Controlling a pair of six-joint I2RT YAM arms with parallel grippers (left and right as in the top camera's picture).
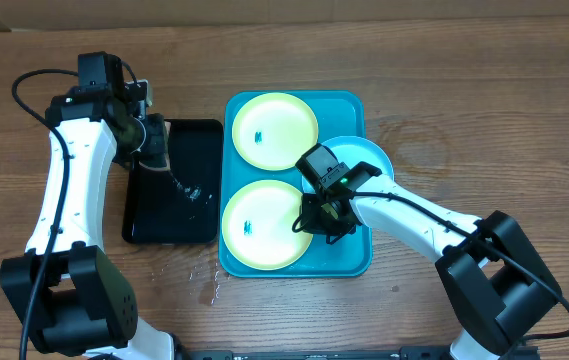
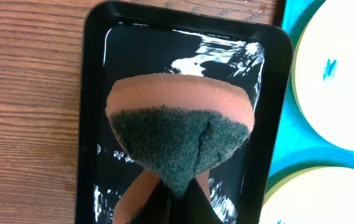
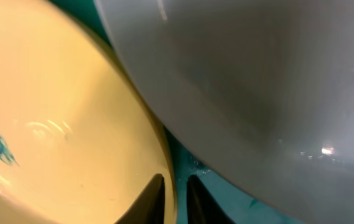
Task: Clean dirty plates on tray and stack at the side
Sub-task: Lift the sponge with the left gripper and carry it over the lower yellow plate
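Two pale yellow-green plates lie in the cyan tray (image 1: 354,258), one far (image 1: 271,131) and one near (image 1: 254,225), each with a blue smudge. A light cyan plate (image 1: 372,160) rests over the tray's right rim. My right gripper (image 1: 316,215) is shut on the near plate's right rim; in the right wrist view its fingers (image 3: 175,199) straddle that yellow rim (image 3: 58,112), with the cyan plate (image 3: 257,93) just beyond. My left gripper (image 2: 180,202) is shut on an orange and green sponge (image 2: 180,130) above the black tray (image 2: 93,93).
The black tray (image 1: 189,140) holds a shallow film of water and sits just left of the cyan tray. Water drops spot the wooden table (image 1: 209,280) in front of both trays. Bare wood lies to the right of the cyan plate.
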